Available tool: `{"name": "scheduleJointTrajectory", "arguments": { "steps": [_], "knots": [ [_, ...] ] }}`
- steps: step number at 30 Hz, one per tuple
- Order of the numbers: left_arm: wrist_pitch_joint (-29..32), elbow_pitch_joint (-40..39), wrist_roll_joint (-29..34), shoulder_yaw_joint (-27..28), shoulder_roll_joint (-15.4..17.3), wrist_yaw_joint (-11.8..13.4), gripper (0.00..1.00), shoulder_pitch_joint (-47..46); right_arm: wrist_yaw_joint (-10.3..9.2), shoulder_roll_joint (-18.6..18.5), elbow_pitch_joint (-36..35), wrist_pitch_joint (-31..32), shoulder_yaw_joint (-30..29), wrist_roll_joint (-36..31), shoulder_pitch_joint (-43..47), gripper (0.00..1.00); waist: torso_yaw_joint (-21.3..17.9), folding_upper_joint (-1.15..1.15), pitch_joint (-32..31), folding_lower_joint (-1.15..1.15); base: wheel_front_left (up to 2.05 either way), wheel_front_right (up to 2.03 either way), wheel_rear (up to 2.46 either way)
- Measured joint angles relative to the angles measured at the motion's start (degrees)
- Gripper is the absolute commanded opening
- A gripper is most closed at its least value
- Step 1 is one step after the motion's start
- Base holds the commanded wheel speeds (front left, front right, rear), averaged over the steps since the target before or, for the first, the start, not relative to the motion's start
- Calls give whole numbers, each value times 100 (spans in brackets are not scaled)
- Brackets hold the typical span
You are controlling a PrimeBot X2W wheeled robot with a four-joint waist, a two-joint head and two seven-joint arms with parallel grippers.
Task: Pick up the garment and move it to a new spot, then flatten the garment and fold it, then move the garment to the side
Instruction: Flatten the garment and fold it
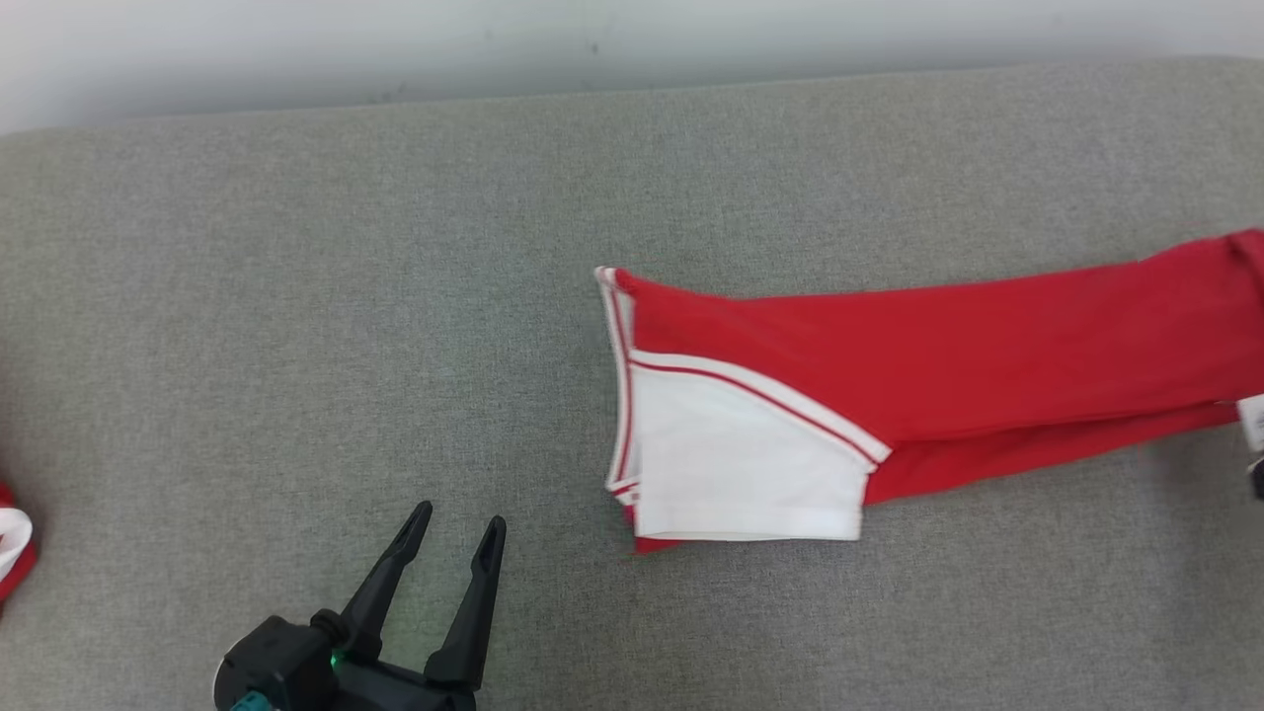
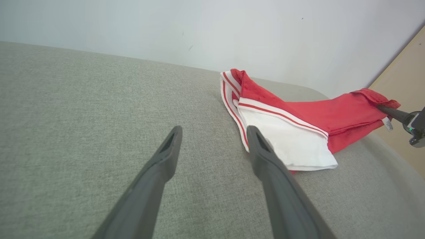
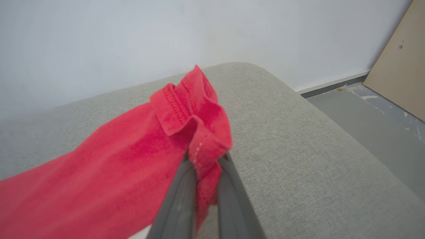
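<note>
The garment (image 1: 987,355) is red with a white panel and red-and-white trim, and it lies stretched out on the right half of the grey cushion (image 1: 296,296). Its white end points toward the middle. My left gripper (image 1: 460,516) hovers open at the lower left, a short way left of the white panel, with nothing between its fingers. The left wrist view has this gripper (image 2: 214,131) just short of the garment (image 2: 332,113). My right gripper (image 3: 206,159) is shut on the garment's (image 3: 116,159) far red hem, which bunches over its fingertips. From the left wrist view, that right gripper (image 2: 382,107) pinches the hem near the cushion's right end.
A second red-and-white cloth (image 1: 10,538) peeks in at the cushion's left edge. A pale wall (image 1: 632,39) runs behind the cushion. Past the cushion's right end are grey floor (image 3: 365,109) and a leaning beige board (image 3: 398,59).
</note>
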Motion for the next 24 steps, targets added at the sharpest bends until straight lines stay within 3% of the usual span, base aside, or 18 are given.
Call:
{"name": "scheduleJointTrajectory", "arguments": {
  "steps": [12, 18, 24],
  "knots": [
    [32, 189, -49, -86, -85, -8, 100, 4, -1, 9, -1106, -3, 613, 223, 107, 0, 18, 0, -237, 0, 0, 0, 0],
    [22, 264, -81, -118, -167, -12, 100, 69, -1, 204, -1864, 355, 873, 355, 308, 0, 36, 0, -477, 0, 0, 0, 0],
    [0, 368, -156, -168, -240, -58, 100, 123, -1, 637, -2270, 693, 995, 243, 420, 0, 125, 0, -644, -1, 0, 0, 0]
  ]
}}
